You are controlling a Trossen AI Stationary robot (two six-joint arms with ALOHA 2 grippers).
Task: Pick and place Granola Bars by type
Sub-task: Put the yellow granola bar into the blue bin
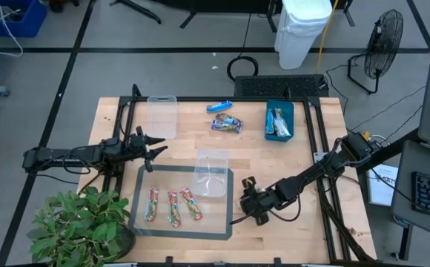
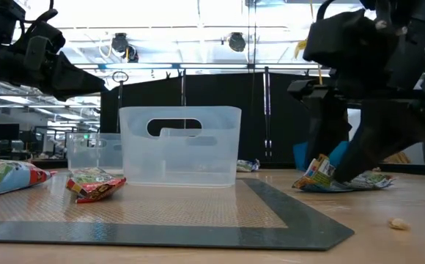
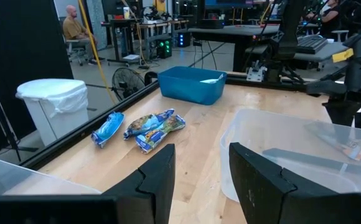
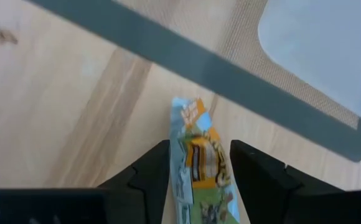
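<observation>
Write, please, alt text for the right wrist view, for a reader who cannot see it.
The right gripper's two dark fingers sit on either side of a tan-gold and teal granola bar lying on the wooden table. Just beyond it runs the dark edge of a mat, with a clear tub on it.

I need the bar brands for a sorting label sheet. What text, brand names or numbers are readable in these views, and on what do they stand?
No text can be read.
Bar between the right gripper's fingers: print blurred.
Three red-and-green bars on the mat: too small.
Blue bars by the teal tray: too small.
Clear tubs: no label visible.
</observation>
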